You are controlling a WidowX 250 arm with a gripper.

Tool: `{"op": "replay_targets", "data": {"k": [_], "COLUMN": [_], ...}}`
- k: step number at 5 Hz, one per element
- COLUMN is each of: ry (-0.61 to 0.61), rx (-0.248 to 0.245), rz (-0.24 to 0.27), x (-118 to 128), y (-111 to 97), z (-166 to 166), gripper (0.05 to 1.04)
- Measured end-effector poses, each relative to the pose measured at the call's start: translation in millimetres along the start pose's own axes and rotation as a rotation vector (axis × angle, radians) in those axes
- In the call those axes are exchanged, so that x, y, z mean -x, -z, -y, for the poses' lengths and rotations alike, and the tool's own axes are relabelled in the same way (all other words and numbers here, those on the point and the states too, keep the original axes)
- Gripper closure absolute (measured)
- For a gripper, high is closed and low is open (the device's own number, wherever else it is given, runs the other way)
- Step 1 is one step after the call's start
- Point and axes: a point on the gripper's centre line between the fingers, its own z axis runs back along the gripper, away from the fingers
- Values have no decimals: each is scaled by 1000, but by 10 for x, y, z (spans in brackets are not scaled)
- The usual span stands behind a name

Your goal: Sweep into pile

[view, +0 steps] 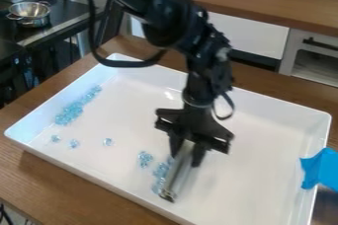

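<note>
My gripper point(188, 156) hangs over the middle of the white tray point(254, 110), shut on a silver sweeping tool point(175, 175) that slants down toward the tray's front edge. Light-blue clear beads point(160, 170) lie along the tool's left side, and a small cluster of beads point(145, 158) is just left of those. Single beads point(107, 141) are spread farther left. A longer band of beads point(70, 112) runs beside the tray's left wall. Part of the tray floor is hidden behind the gripper and tool.
The tray has raised walls all around and stands on a brown wooden table point(39, 169). Blue tape point(321, 168) is stuck over its right edge. A metal colander point(30, 14) stands on a dark surface at the upper left, and a wooden counter point(277, 2) runs behind.
</note>
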Motion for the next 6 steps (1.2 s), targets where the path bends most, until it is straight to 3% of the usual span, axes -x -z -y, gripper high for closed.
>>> {"op": "replay_targets", "data": {"k": [3,5,6], "ry": [8,37,51], "rx": [-117,-167,-160], "rz": [156,129,127], "x": [-258,-190,-160], "y": [196,231,219], "z": [-1208,-1787,-1775], "gripper": [699,699,699]}}
